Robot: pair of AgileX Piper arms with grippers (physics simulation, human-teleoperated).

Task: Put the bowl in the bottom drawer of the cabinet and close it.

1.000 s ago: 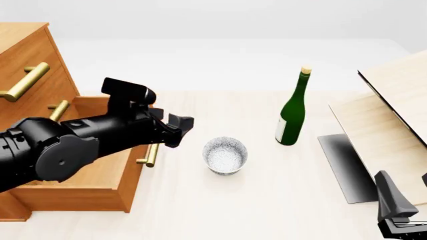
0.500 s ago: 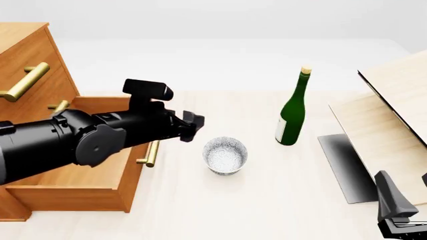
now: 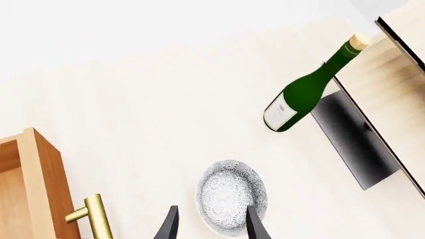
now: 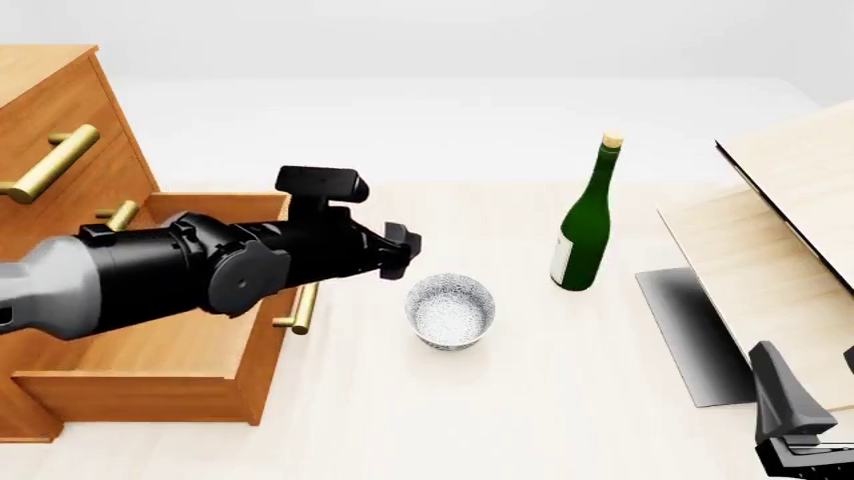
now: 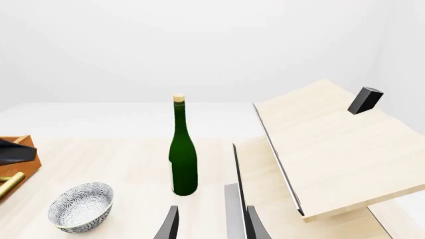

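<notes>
The speckled white bowl stands upright on the table, just right of the cabinet. The bottom drawer is pulled out, its brass handle facing the bowl. My left gripper hovers above and slightly left of the bowl, apart from it. In the left wrist view the left gripper is open and holds nothing; one finger overlaps the bowl, the other is beside it. My right gripper rests low at the front right, open and empty, with the bowl far off.
A green wine bottle stands upright to the right of the bowl. Pale wood boards with a dark panel lean at the right side. Two upper drawers with brass handles are shut.
My left arm has swung right, away from the drawer handle and closer to the bowl. The bowl, bottle and right arm have not moved.
</notes>
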